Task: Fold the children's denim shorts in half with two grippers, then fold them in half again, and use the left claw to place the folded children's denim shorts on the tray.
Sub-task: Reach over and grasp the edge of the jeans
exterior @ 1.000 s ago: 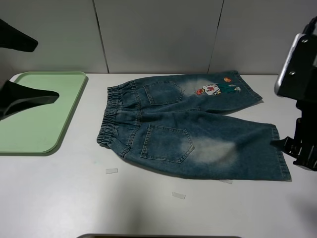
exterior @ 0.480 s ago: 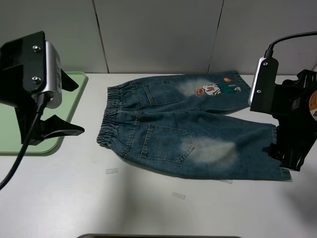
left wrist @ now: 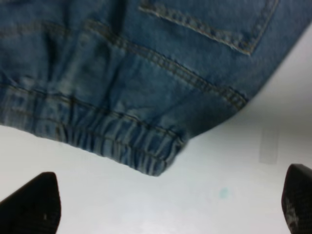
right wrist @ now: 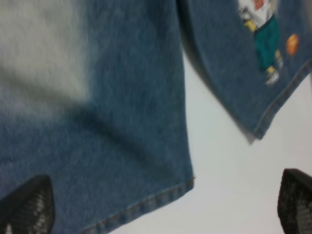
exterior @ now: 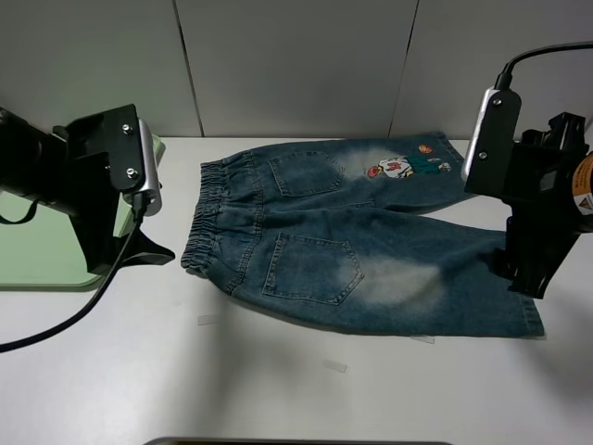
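Shorts (exterior: 352, 236) flat, unfolded on surface (exterior: 278, 389), beside tray (exterior: 46, 260). Left gripper (left wrist: 163, 202) wide above waistband corner; right gripper (right wrist: 161, 202) wide above near-leg hem. 2 ends staged for fold 1. Nothing gripped.

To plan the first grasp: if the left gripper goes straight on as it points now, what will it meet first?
Probably the shorts' waistband corner, ahead of the open left gripper; depth is unclear, so perhaps the table beside it.

High camera overlooks the whole table (exterior: 278, 399); each wrist camera looks closely down at the shorts (exterior: 315, 222).
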Motion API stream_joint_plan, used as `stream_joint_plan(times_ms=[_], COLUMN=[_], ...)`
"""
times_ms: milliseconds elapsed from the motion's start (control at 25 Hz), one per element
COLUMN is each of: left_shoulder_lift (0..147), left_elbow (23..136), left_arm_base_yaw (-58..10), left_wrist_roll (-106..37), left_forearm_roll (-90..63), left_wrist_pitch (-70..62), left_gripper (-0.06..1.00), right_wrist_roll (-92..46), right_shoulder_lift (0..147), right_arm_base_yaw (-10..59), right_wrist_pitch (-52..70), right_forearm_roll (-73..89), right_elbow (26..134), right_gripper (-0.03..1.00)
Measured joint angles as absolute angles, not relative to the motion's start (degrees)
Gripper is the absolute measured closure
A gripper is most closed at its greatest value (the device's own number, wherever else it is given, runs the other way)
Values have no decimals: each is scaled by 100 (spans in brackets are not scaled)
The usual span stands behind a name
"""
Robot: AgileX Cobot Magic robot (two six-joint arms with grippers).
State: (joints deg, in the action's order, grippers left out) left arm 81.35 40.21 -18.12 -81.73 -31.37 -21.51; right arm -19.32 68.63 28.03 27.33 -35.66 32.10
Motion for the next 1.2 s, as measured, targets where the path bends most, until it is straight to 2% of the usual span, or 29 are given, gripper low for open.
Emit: stream_joint_plan(times_ms=[120, 560, 1200], left_shoulder_lift=[8245, 8334, 8363], left_elbow=[4021, 4021, 4021], left_arm_base_yaw=[-1812, -1812, -1812], left_wrist_roll=[-8269, -8923, -8962], left_forearm_roll=[-3141, -3143, -3165], left_wrist_pitch=[-2144, -2336, -1991], left_gripper=[5, 5, 5], right_wrist_roll=[-1984, -2052, -2106], right_shoulder_lift=[7144, 8134, 8299], right_arm_base_yaw=[2602, 2574, 2574], right_wrist_pitch=[2601, 2451, 1772], right_forearm_roll=[-3578, -3571, -3741], right_elbow=[3029, 2682, 2334], right_gripper=[27, 27, 27])
